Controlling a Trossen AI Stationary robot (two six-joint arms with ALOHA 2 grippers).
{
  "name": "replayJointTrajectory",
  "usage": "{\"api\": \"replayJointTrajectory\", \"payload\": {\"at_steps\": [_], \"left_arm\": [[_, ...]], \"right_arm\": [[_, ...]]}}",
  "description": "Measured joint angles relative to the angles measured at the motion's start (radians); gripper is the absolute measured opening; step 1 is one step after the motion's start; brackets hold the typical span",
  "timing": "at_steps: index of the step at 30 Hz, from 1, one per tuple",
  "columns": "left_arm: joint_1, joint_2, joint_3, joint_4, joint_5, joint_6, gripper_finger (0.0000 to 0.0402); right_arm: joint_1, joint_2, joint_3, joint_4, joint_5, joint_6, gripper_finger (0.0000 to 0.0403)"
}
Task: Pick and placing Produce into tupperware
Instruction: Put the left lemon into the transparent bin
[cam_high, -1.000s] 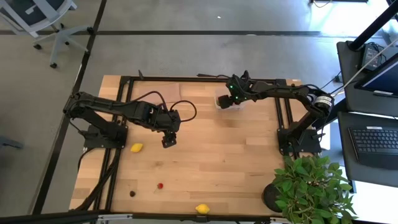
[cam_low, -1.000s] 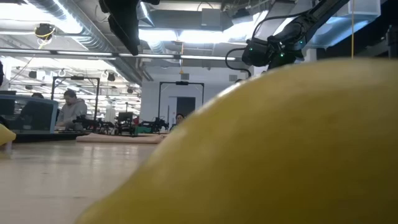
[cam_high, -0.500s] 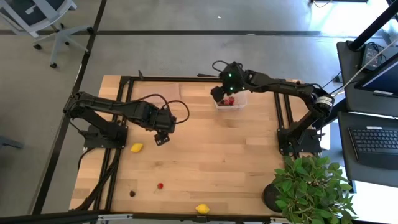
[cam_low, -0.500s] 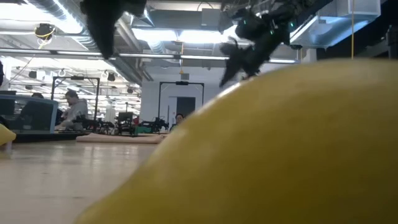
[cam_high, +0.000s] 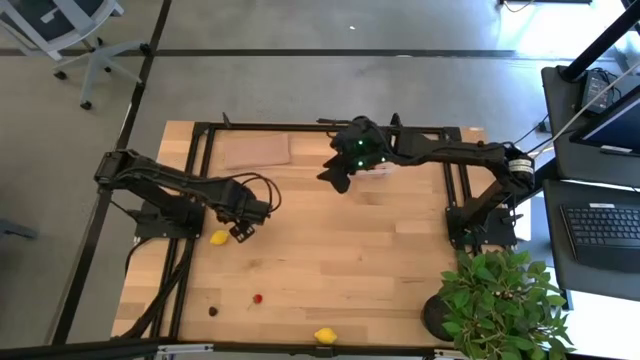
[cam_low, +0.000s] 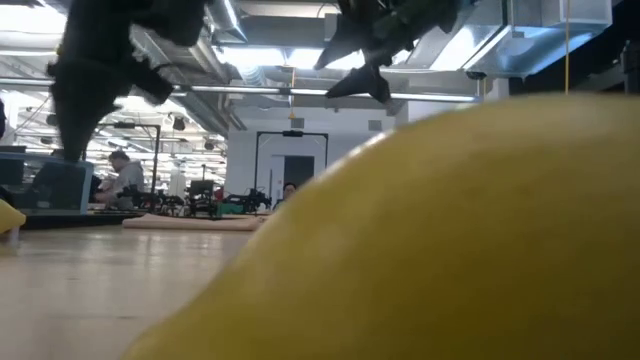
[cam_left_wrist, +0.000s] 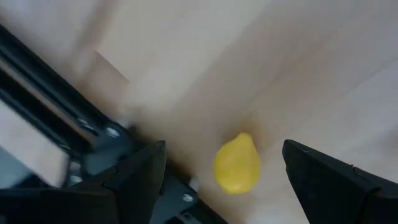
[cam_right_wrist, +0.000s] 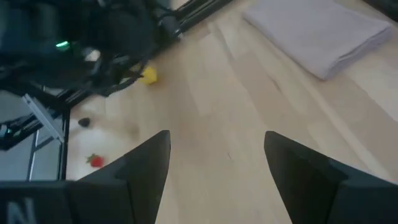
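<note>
A yellow lemon piece (cam_high: 220, 237) (cam_left_wrist: 237, 163) lies on the wood near the table's left rail. My left gripper (cam_high: 240, 232) (cam_left_wrist: 224, 186) hangs open just right of it and above it, touching nothing. My right gripper (cam_high: 335, 178) (cam_right_wrist: 217, 180) is open and empty in the air, left of the clear tupperware (cam_high: 381, 170), which its arm mostly hides. A red strawberry piece (cam_high: 257, 297), a dark berry (cam_high: 212, 311) and a second lemon (cam_high: 325, 335) (cam_low: 450, 250) lie near the table's near edge.
A flat brown sheet (cam_high: 257, 151) (cam_right_wrist: 317, 31) lies at the far edge, left of the tub. A green potted plant (cam_high: 490, 300) stands at the near right corner. Black frame rails (cam_high: 190, 250) run along the table's left and right sides. Bare wood spans the middle.
My left gripper has moved toward the table's left edge and slightly nearer, ending beside the left lemon. My right gripper has left its place over the tupperware and swung toward the table's left and a little nearer.
</note>
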Motion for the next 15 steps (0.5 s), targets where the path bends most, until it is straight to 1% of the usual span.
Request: {"api": "replayJointTrajectory", "payload": {"at_steps": [6,8,11,15], "left_arm": [[0.002,-0.091,-0.206,0.182,0.131,-0.090,0.0312],[-0.002,-0.115,-0.259,0.242,0.159,-0.103,0.0312],[-0.022,-0.133,-0.314,0.280,0.162,-0.104,0.0312],[-0.063,-0.133,-0.349,0.287,0.164,-0.104,0.0312]], "right_arm": [[0.040,0.000,0.000,-0.001,0.033,-0.035,0.0261],[0.047,0.000,0.000,-0.002,0.042,-0.035,0.0261],[0.046,0.000,0.000,-0.002,0.045,-0.035,0.0261],[0.046,0.000,-0.001,-0.001,0.046,-0.013,0.0261]]}}
